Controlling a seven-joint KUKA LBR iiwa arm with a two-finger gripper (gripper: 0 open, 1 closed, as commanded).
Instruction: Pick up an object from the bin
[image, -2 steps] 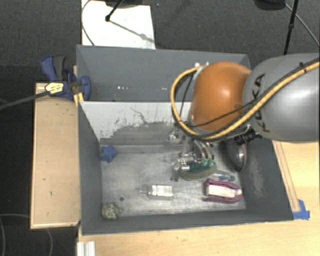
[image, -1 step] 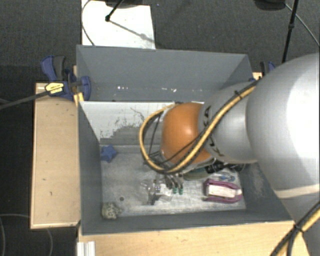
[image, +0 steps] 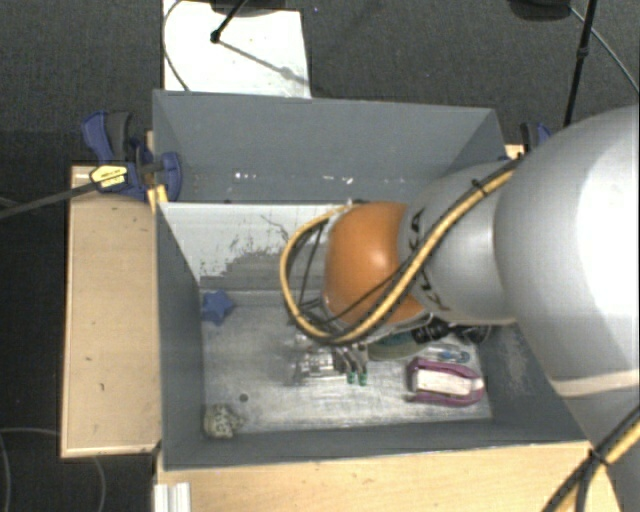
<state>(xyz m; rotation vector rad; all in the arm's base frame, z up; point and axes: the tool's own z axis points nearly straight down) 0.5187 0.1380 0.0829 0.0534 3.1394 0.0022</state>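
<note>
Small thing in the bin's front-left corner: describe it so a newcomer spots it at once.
Follow the grey bin's left wall to the corner nearest the camera. Alone on the floor there sits a small speckled grey-brown lump. Unlike the blue scrap further up that wall and the purple-and-white packet at the right, it is rounded and dull.

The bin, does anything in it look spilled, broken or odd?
Nothing looks spilled or broken. The bin has scratches and scuffs on its back slope, which look like wear. A small blue piece lies by the left wall and a speckled lump in the near-left corner, simply loose.
</note>
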